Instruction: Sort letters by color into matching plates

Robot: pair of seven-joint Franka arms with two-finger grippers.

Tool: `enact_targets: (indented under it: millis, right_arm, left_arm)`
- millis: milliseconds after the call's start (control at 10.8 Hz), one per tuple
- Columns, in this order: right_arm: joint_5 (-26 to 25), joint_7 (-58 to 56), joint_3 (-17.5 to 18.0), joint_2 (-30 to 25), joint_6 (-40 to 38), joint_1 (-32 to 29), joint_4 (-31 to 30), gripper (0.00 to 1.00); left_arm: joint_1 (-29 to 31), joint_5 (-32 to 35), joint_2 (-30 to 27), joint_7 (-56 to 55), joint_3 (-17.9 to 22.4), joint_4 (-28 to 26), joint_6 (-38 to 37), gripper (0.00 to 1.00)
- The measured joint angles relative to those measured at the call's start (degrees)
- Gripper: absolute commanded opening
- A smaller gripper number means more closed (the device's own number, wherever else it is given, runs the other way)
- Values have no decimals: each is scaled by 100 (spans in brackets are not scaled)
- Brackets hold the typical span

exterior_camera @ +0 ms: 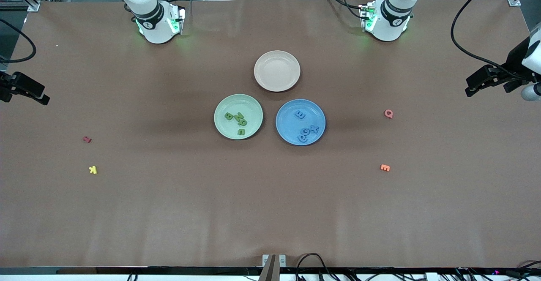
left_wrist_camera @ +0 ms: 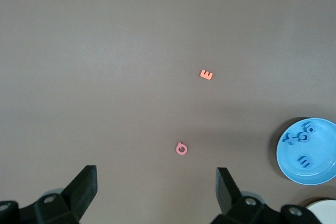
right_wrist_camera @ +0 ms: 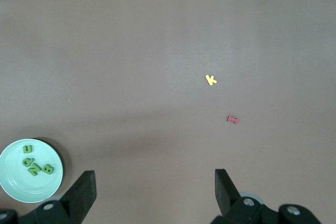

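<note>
Yellow K (exterior_camera: 93,170) nearest camera. Green letters (exterior_camera: 237,122) in mint plate (exterior_camera: 224,103), blue letters (exterior_camera: 306,129) in blue plate (exterior_camera: 287,114). Left tool (left_wrist_camera: 156,192), right tool (right_wrist_camera: 155,192) raised at bench ends, fingers spread, empty.

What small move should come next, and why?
Probably none but keeping both arms parked: the four green letters lie in the green plate, the four blue letters in the blue plate; left gripper and right gripper are open.
</note>
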Motion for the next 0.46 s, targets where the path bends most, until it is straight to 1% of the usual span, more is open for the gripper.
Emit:
enact_targets:
  millis: [461]
  right_arm:
    - [0,1,0,0,0,2,-14,100]
  left_arm:
    - [14,0,6,0,4,110,-20,100]
